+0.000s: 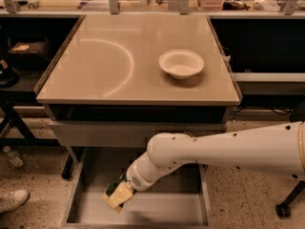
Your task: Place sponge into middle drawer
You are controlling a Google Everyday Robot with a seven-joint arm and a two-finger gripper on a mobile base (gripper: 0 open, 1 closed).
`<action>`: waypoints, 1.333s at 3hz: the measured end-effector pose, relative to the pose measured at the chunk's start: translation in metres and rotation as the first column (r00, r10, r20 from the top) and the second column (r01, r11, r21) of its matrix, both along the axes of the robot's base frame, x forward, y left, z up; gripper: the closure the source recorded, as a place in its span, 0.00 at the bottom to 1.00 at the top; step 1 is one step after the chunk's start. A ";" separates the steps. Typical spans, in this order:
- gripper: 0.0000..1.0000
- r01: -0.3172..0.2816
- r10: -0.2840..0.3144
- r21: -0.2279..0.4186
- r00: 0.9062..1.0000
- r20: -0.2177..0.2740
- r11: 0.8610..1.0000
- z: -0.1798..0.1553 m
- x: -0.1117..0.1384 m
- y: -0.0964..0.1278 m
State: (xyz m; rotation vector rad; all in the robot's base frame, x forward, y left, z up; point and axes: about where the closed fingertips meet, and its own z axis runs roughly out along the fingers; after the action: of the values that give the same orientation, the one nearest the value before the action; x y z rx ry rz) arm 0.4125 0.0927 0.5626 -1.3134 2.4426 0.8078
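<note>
The gripper (120, 193) hung over the shallow grey metal middle drawer (167, 210), jaws holding the yellow-and-green foam sponge (115, 198); a round white bowl (181, 64) stood on the beige tabletop (105, 70).

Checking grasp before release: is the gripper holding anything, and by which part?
Yes: the gripper, over the drawer, holds the sponge by its upper end. The exact contact is hidden behind the arm.
</note>
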 end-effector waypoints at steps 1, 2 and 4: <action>1.00 0.005 -0.005 0.006 1.000 -0.016 1.000 -0.015 0.002 0.005; 1.00 0.028 -0.028 0.036 0.999 0.021 0.999 -0.035 0.009 0.007; 1.00 0.121 -0.136 0.114 0.981 0.135 0.986 -0.074 0.044 0.010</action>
State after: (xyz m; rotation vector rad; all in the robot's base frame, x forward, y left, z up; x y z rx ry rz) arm 0.4561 0.1032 0.4886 -1.1223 2.3125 0.7709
